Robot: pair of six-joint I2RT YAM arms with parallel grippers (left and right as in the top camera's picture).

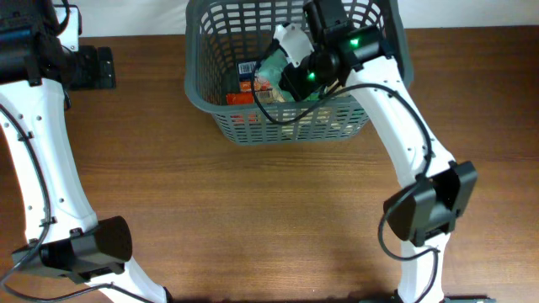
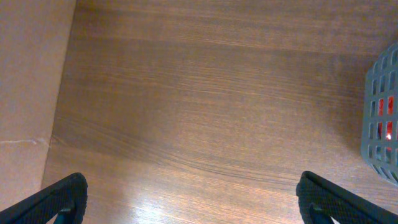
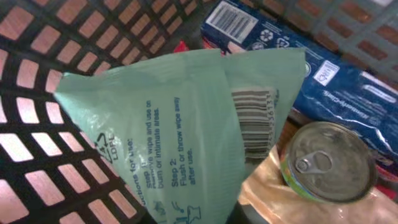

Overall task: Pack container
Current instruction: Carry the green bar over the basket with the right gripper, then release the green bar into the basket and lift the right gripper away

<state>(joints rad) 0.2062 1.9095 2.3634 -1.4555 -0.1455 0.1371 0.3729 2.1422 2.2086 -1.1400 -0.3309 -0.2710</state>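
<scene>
The container is a dark grey slotted basket (image 1: 286, 126) at the back middle of the table. Its corner shows in the left wrist view (image 2: 380, 118) and its lattice wall in the right wrist view (image 3: 56, 37). My right gripper (image 1: 290, 77) is down inside it, shut on a pale green wipes pack (image 3: 186, 124) held above the other groceries; its fingers (image 3: 193, 214) flank the pack's lower end. My left gripper (image 1: 103, 67) is open and empty over bare table to the basket's left, its fingers wide apart (image 2: 193, 196).
Inside the basket lie a metal ring-pull can (image 3: 328, 162), a blue pack with barcodes (image 3: 348, 87), a tan bag (image 3: 273, 196) and red items (image 1: 240, 99). A wall edge runs along the table's left side (image 2: 31, 93).
</scene>
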